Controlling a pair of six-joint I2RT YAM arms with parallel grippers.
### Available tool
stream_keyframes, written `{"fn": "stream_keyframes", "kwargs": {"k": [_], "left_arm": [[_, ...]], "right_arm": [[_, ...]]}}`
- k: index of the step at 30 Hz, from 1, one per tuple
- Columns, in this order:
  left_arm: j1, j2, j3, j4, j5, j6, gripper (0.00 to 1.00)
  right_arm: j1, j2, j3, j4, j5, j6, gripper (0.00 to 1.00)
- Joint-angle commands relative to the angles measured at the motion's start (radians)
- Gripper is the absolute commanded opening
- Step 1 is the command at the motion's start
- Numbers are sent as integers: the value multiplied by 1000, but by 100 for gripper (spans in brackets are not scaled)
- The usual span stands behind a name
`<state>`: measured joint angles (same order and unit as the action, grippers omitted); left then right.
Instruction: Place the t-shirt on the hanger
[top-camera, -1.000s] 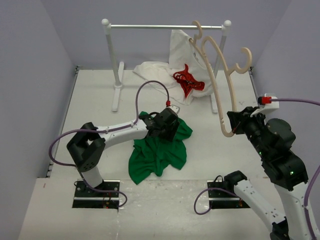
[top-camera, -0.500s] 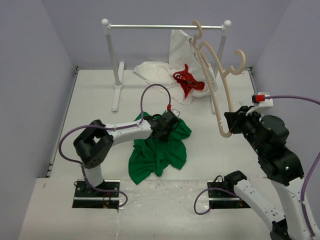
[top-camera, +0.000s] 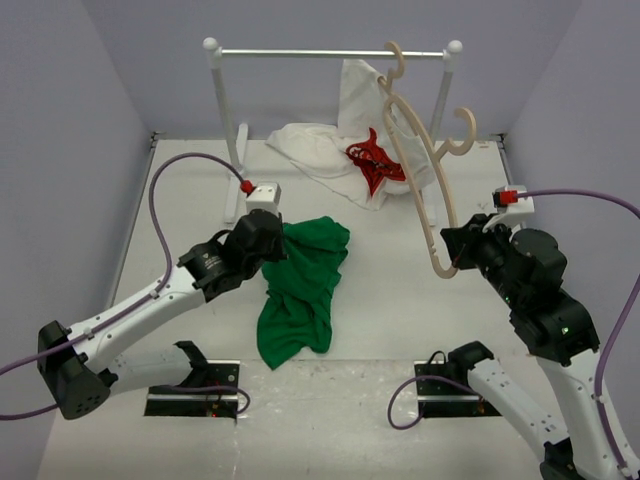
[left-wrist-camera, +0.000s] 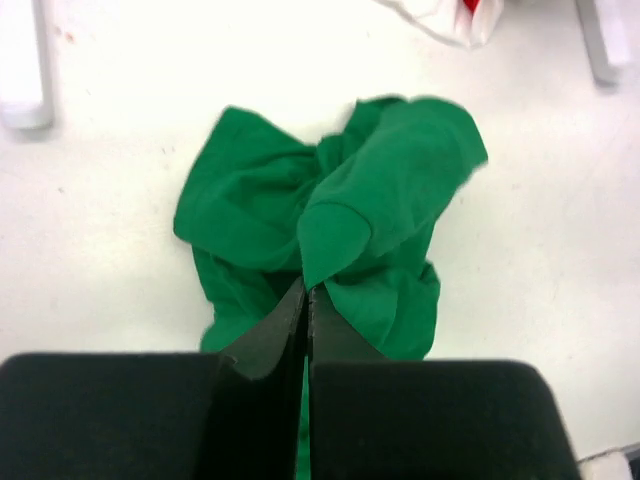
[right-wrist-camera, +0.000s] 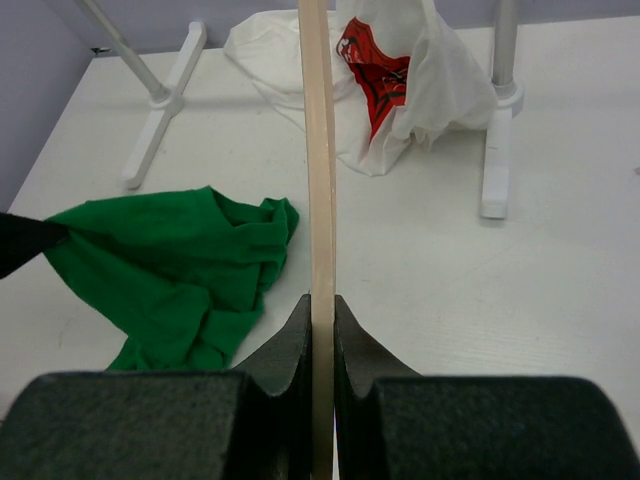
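The t-shirt (top-camera: 300, 290) is spread crumpled on the table (top-camera: 400, 300), left of centre, with one fold raised toward the left. That fold is pinched between the closed fingers of the left gripper (left-wrist-camera: 307, 292). At the right, the hanger (right-wrist-camera: 318, 150) is held off the table, its lower end clamped tightly in the right gripper (right-wrist-camera: 320, 305).

From here I count two arms (top-camera: 150, 300), two hangers (right-wrist-camera: 318, 150), one green t-shirt (top-camera: 305, 275), one white t-shirt (top-camera: 310, 145), one rack (top-camera: 320, 53).
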<state>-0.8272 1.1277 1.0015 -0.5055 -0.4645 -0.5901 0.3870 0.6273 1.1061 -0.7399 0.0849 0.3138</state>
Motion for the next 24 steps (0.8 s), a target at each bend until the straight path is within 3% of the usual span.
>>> {"fn": "stream_keyframes", "kwargs": {"k": [1, 8, 11, 13, 16, 18, 20, 22, 24], "left_arm": [[-4, -48, -132, -10, 81, -59, 0], [-6, -374, -274, -96, 29, -204, 0], [-7, -540, -417, 128, 269, -83, 0], [-9, -550, -476, 306, 479, -39, 0], [-17, -432, -525, 441, 830, 6, 0], [-33, -341, -530, 526, 983, 23, 0], [-69, -281, -525, 546, 1035, 42, 0], [-103, -225, -514, 549, 1048, 68, 9], [-129, -194, -504, 548, 1062, 88, 39]], "right_arm": [[3, -8, -2, 59, -19, 5, 0], [2, 0, -32, 80, -25, 12, 0], [2, 4, -43, 98, -34, 17, 0], [3, 10, -43, 103, -42, 18, 0], [2, 18, -43, 105, -45, 20, 0], [3, 18, -41, 103, -47, 18, 0], [3, 16, -40, 102, -41, 16, 0], [3, 16, -40, 100, -36, 15, 0], [2, 16, -40, 99, -32, 15, 0]]}}
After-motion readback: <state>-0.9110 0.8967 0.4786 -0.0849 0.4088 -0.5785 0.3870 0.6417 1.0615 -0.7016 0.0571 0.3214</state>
